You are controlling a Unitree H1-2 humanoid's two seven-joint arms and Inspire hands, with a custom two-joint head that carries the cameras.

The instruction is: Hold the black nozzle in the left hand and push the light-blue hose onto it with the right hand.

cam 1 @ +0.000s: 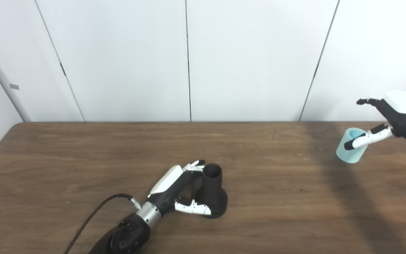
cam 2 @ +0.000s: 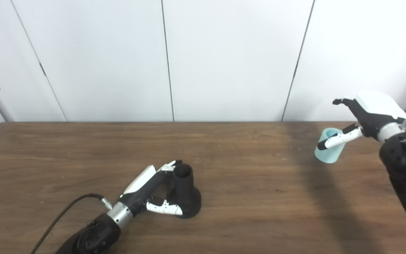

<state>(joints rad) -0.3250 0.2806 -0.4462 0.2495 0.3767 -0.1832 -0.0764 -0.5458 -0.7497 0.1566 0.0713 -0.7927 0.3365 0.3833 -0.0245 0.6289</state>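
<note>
You are working over the wooden table (cam 1: 83,158): your left hand (cam 1: 174,192) is cupping the upright black nozzle (cam 1: 213,190) at six o'clock, fingers not clearly clamped. At three o'clock your right hand (cam 1: 388,121) is spreading wide around the light-blue hose (cam 1: 351,145), ungrasped. You are judging the grasp step; next, close on it and carry it to the nozzle.

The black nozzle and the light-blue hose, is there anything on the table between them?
Nothing: between the black nozzle and the light-blue hose both eye views show only bare wooden table, crossed near the hose by a shadow.
</note>
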